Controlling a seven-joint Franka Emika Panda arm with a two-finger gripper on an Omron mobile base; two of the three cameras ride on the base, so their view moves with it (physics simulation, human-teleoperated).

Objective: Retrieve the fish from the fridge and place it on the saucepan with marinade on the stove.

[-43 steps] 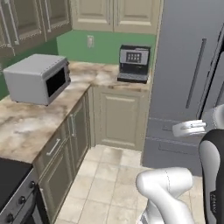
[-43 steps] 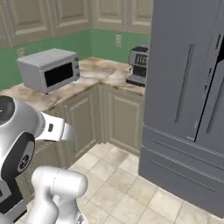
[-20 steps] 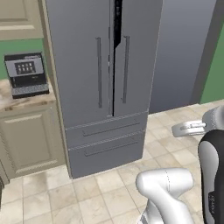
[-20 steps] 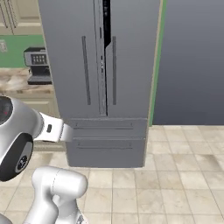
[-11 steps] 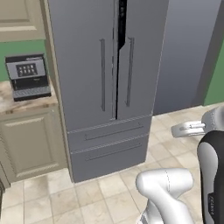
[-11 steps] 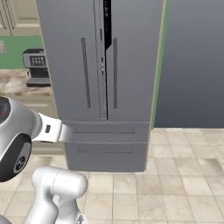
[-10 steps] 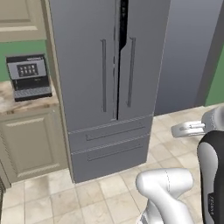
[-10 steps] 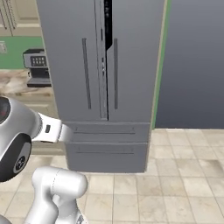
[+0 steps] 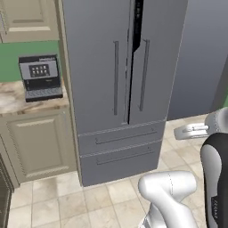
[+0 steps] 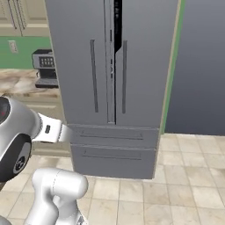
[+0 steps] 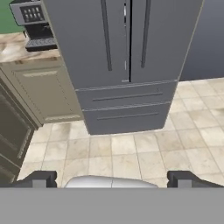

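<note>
Hand view: tall dark grey matte fridge (image 11: 122,52) dead ahead, twin doors nearly shut, thin dark gap between them, long slim vertical bar handles (image 11: 106,37), two flat lower drawers (image 11: 124,107) with horizontal bars. Pincer (image 11: 111,178) wide open, small dark tips far apart, nothing held, well short of fridge. Fish unseen (doors hide interior). Beige square floor tiles (image 11: 144,155) below. Boxy black-and-silver coffee machine (image 9: 41,76) on mottled marble surface (image 9: 13,100), beside fridge, above cream panelled cabinet (image 9: 38,142).
</note>
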